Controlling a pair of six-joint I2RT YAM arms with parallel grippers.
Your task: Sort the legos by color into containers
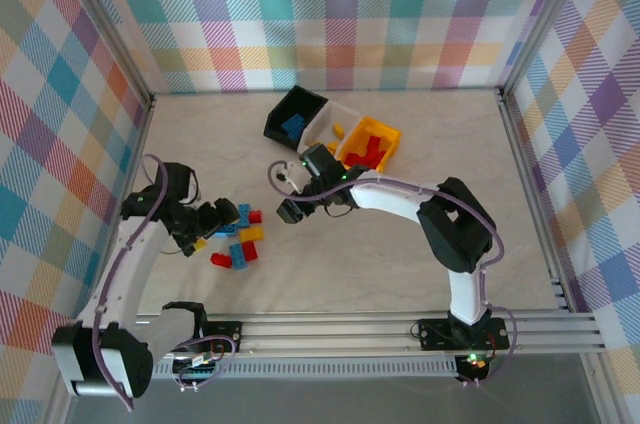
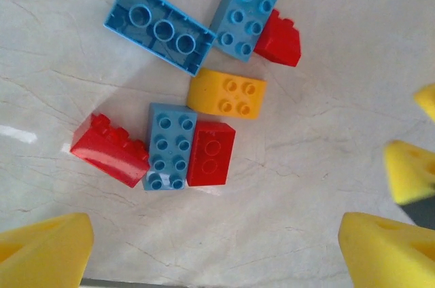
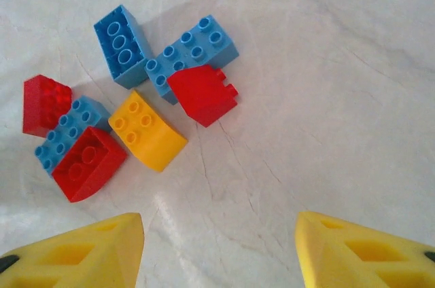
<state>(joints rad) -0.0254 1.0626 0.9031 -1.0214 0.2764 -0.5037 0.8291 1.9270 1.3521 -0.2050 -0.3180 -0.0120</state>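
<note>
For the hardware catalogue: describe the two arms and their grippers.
The left arm and right arm have white shells, black joints and black bases, with a greyish-purple cable looping along each. The left gripper and right gripper are black-bodied; their fingers are yellow wedges with recessed pockets.

Glossy hard-plastic legos [image 2: 226, 94], smooth marble-look table [image 2: 340, 37] — faint sheen, matt yellow foam-like fingertips [image 2: 47, 247]
</note>
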